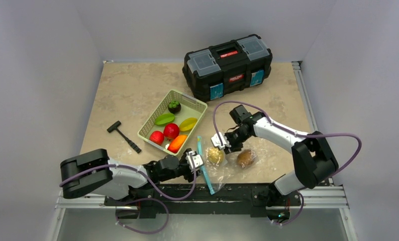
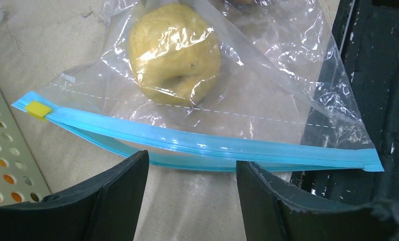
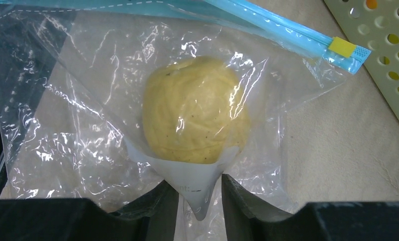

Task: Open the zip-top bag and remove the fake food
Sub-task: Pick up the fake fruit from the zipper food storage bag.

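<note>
The clear zip-top bag (image 1: 233,169) lies at the near table edge, its teal zip strip (image 1: 206,170) facing left. Inside it are a yellow fake fruit (image 1: 215,155) and a brown one (image 1: 245,158). My left gripper (image 1: 193,160) is open, and in its wrist view the fingertips (image 2: 137,165) sit just short of the zip strip (image 2: 212,145), with nothing between them. My right gripper (image 1: 221,141) reaches the bag from the far side. Its jaws (image 3: 200,183) stand apart with a loose fold of bag plastic (image 3: 200,196) hanging between them, right below the yellow fruit (image 3: 195,118).
A pale green basket (image 1: 192,103) left of the bag holds several fake fruits and vegetables. A black toolbox (image 1: 227,65) stands at the back. A small black hammer (image 1: 123,135) lies to the left. The dark table rail (image 2: 378,100) runs under the bag's near corner.
</note>
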